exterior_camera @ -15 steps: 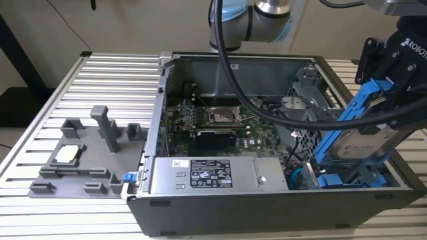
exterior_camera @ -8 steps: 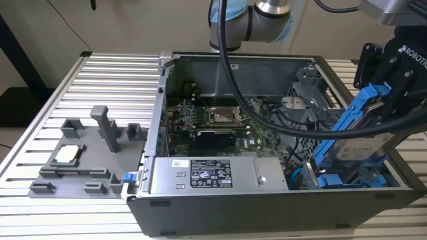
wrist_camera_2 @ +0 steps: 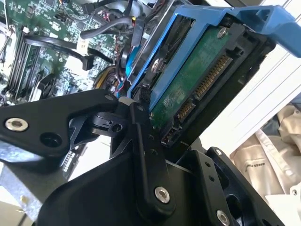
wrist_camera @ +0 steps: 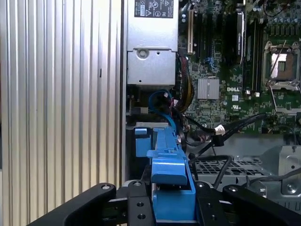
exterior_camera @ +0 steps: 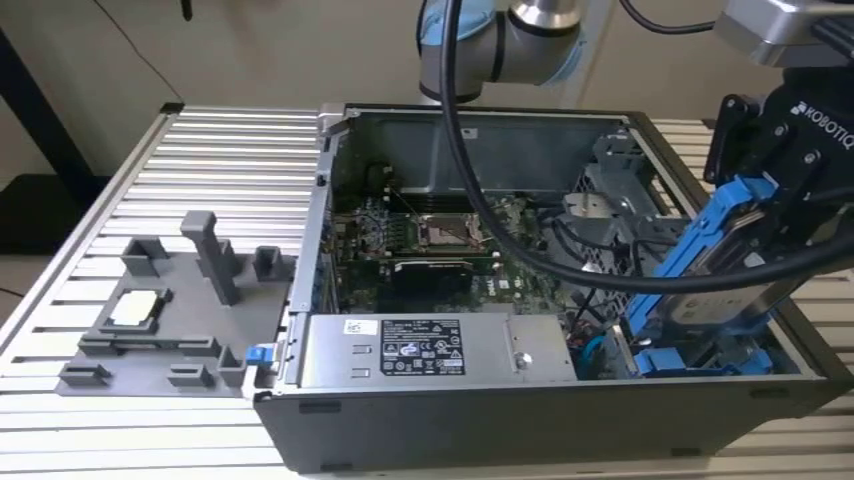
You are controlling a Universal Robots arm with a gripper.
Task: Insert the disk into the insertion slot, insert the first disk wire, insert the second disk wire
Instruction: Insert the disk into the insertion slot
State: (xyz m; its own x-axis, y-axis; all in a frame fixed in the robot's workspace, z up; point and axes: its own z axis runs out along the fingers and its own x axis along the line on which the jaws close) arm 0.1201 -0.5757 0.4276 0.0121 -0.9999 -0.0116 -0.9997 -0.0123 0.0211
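Note:
My gripper [exterior_camera: 787, 190] is shut on the disk [exterior_camera: 707, 285], a silver drive in a bright blue carrier. It holds the disk steeply tilted over the open computer case's corner at the exterior view's right. The disk's lower end dips into the case beside blue fittings [exterior_camera: 667, 358]. I cannot make out the insertion slot behind it. In the second wrist view the disk's green circuit board [wrist_camera_2: 197, 80] and connector pins face the camera, with a black finger [wrist_camera_2: 146, 155] against the carrier. In the first wrist view the blue carrier [wrist_camera: 171, 165] sits between both fingers. Loose black cables [wrist_camera: 218, 129] lie close by.
The grey power supply box [exterior_camera: 414, 350] with a white sticker fills the case's near side, and the motherboard [exterior_camera: 441, 240] lies behind it. A grey fixture [exterior_camera: 174, 300] stands on the slatted aluminium table [exterior_camera: 200, 160] at the exterior view's left. A perforated panel [wrist_camera: 221, 167] lies beside the carrier.

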